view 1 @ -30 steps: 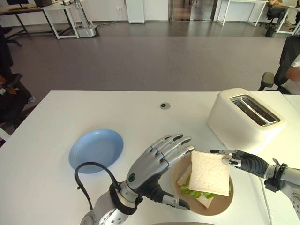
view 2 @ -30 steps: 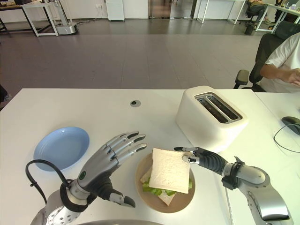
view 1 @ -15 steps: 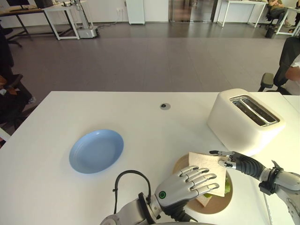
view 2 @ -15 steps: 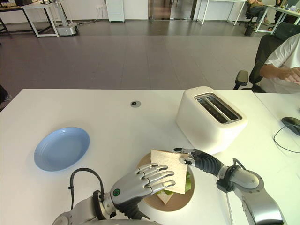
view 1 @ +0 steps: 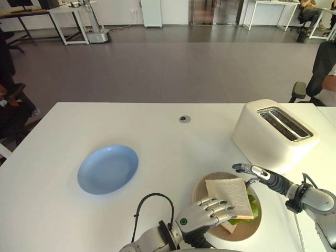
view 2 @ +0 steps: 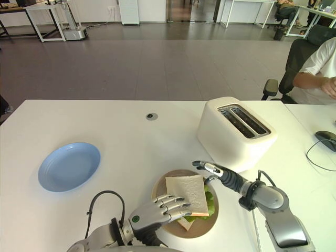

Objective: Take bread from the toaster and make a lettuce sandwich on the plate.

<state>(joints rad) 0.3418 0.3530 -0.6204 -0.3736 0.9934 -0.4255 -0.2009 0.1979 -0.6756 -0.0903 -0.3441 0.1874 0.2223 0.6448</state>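
At lower centre, the left hand (view 1: 202, 212) lay palm-down, fingers uncurled and flat on the top bread slice (view 1: 228, 189), which sat over lettuce (view 1: 252, 207) on the brown plate (view 1: 250, 231). The right hand (view 1: 260, 173) hovered open at the plate's upper right, below the toaster (view 1: 273, 134).

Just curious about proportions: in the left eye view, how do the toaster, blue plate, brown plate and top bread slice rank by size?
Toaster, largest.
Blue plate and brown plate look alike; the brown one is nearer, so unranked.
Top bread slice, smallest.
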